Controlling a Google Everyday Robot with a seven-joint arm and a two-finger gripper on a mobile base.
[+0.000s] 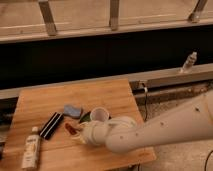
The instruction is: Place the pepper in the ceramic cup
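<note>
A wooden table [45, 102] carries a white-labelled bottle [31, 151] near its front left edge, a black ribbed bar [51, 125], a blue-grey sponge [72, 110], a green plate [84, 118] and the ceramic cup [99, 114]. The gripper [78, 134], closed on the pepper [70, 129], hangs between bar and cup.

One pepper [70, 129], one ceramic cup [99, 114], one claw [79, 134] beside pepper

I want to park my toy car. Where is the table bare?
Bare wood runs along the back of the table, behind the sponge and the ceramic cup, and to the right of the cup. The middle and front are crowded: bottle, black bar, green plate, and the gripper, just in front of the cup, shut on the pepper.
</note>
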